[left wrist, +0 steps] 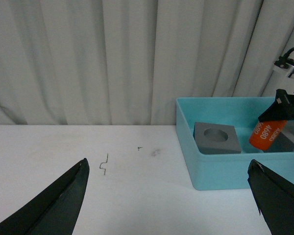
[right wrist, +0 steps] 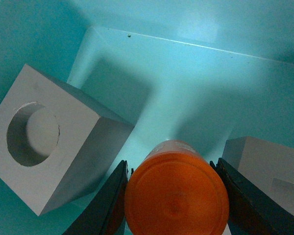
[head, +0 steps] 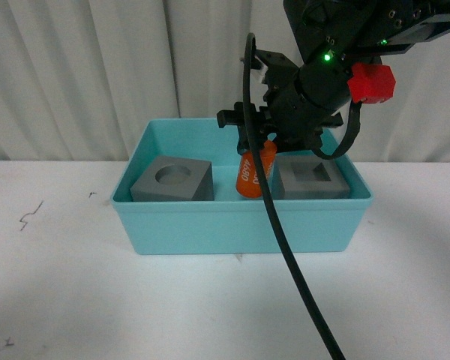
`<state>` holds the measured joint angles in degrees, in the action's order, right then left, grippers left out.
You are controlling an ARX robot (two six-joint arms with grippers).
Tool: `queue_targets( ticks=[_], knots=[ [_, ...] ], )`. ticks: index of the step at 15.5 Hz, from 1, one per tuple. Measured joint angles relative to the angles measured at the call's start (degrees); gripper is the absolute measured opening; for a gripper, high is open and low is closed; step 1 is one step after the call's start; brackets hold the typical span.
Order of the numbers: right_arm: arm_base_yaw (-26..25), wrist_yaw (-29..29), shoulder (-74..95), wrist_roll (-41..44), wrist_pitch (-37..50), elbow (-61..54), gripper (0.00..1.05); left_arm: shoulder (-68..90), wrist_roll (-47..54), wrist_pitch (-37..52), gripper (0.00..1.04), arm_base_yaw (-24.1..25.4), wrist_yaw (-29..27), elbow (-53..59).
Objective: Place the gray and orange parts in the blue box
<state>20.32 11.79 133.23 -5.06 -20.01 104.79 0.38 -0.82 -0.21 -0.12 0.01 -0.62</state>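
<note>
The turquoise blue box stands on the white table. Inside it, the gray cube with a round recess lies on the left and the gray cube with a square recess on the right. Between them hangs the orange cylinder, tilted, its lower end inside the box. My right gripper is shut on the orange cylinder, with both cubes to either side. My left gripper is open over bare table, left of the blue box.
A white curtain hangs close behind the box. The right arm's black cable sweeps down across the box front toward the table's near edge. Small dark marks dot the table left of the box.
</note>
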Motion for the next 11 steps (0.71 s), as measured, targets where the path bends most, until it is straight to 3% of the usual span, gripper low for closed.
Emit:
queue_targets(
  ticks=[6,10,11],
  knots=[
    [0.4,-0.5,1.8,0.5,-1.0,0.9,0.51,0.0,0.0,0.0,0.98,0.0,0.0,0.0],
    [0.7,-1.0,1.8,0.6,-0.8,0.9,0.95,0.0,0.0,0.0,0.98,0.0,0.0,0.0],
    [0.6,-1.0,1.8,0.6,-0.8,0.9,1.00,0.0,0.0,0.0,0.98,0.0,0.0,0.0]
  ],
)
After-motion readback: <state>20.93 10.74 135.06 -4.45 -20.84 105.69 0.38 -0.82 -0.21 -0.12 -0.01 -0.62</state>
